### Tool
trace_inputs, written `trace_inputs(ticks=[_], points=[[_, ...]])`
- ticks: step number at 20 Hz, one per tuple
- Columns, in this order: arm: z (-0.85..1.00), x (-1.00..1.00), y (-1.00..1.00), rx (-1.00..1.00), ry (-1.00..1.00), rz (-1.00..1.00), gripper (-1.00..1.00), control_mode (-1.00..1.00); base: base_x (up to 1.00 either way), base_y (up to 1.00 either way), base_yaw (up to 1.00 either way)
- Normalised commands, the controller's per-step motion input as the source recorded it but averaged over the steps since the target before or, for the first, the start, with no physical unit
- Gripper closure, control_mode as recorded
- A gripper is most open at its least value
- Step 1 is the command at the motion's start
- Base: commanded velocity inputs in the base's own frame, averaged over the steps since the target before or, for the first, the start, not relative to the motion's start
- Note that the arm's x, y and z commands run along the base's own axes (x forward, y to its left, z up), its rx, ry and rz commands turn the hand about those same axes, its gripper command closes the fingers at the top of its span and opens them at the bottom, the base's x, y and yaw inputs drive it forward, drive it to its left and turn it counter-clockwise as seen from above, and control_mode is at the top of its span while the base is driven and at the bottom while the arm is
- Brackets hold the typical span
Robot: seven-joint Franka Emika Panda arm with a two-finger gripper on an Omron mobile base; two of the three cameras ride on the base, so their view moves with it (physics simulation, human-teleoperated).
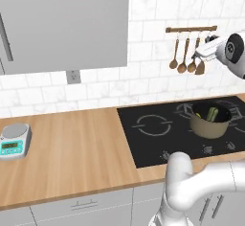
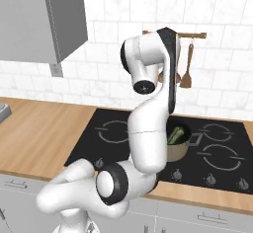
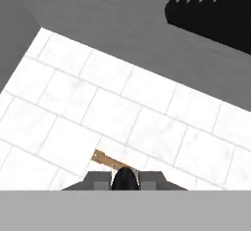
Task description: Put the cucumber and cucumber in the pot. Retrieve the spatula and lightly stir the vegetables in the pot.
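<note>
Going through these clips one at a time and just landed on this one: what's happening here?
The white arm is up at the wooden utensil rail on the tiled wall, its gripper beside the hanging wooden spoons. Whether it grips anything can't be told. Both cucumbers, dark green and yellow-green, already sit in the tan pot on the black cooktop. A small kitchen scale sits on the wooden counter.

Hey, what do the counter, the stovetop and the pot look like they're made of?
The counter looks like wood with a matte finish: warm brown with plank-like grain lines. The stovetop looks like smooth black glass or ceramic, flat with pale ring markings. The pot has a tan body with a grey rim; enamelled metal or ceramic, I cannot tell which.
</note>
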Motion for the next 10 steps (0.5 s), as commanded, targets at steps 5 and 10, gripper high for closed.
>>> trace_inputs(ticks=[5,10], points=[[-0.13,0.0,-0.13,-0.22,0.52,-0.45,1.0,-1.0,0.0,0.0,0.0],[-0.09,0.0,-0.08,0.12,0.59,-0.25,1.0,-1.0,0.0,0.0,0.0]])
